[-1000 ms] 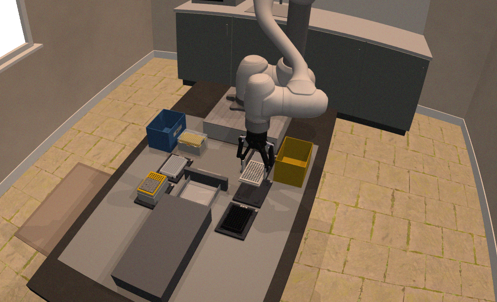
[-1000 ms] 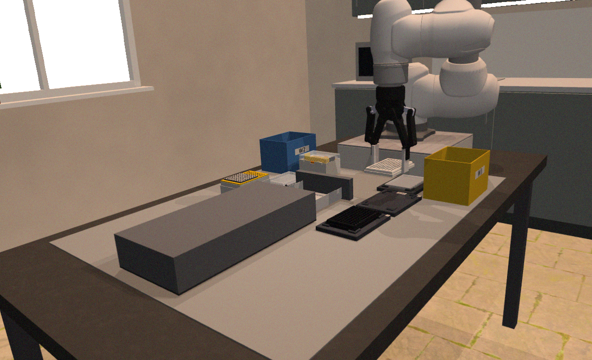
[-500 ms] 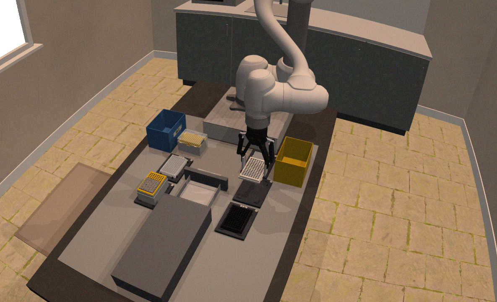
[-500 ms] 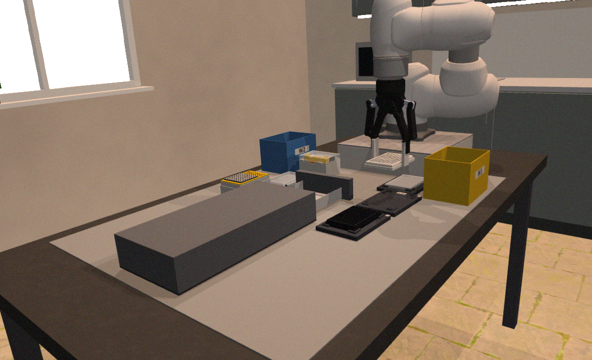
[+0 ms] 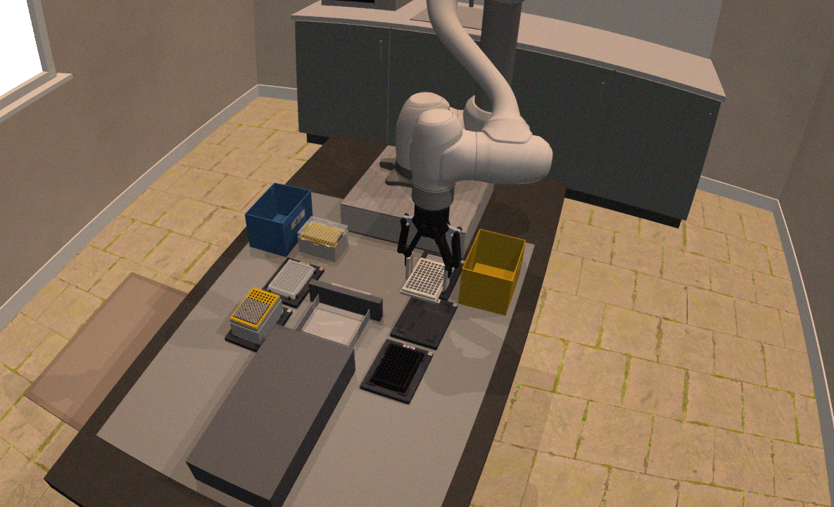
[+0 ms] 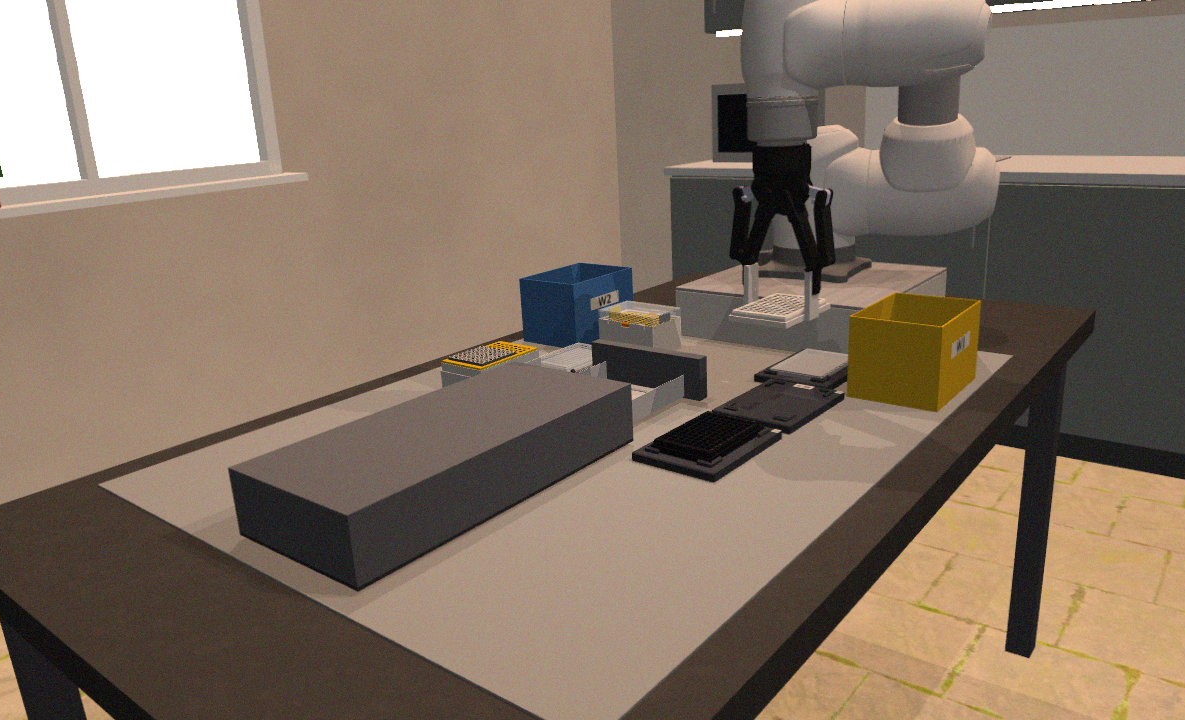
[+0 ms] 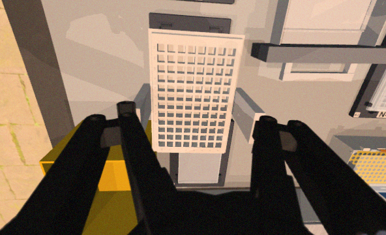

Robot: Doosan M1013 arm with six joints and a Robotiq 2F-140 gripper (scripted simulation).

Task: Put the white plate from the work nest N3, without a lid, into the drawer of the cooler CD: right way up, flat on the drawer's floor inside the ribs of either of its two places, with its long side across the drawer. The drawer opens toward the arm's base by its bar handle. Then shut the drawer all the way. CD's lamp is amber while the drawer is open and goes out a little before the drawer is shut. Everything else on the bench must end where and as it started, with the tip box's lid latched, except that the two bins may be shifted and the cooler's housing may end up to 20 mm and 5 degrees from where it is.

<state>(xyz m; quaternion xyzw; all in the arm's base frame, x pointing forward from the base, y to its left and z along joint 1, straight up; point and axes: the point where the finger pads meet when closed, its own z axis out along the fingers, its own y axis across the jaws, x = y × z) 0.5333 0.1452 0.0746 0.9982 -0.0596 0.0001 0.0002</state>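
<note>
You see the jaws closed on the white well plate [image 5: 424, 278] by its long sides, holding it level in the air above the counter [image 5: 375, 441]. The open cooler drawer [image 5: 334, 322] lies at eight o'clock from it, the yellow bin [image 5: 490, 272] at three o'clock.

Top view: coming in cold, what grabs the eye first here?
The gripper shut on the white plate, held level in the air beside the yellow bin, above the bench. Next, the cooler with its drawer pulled open toward the arm's base, and the bare dark nest below the plate.
</note>
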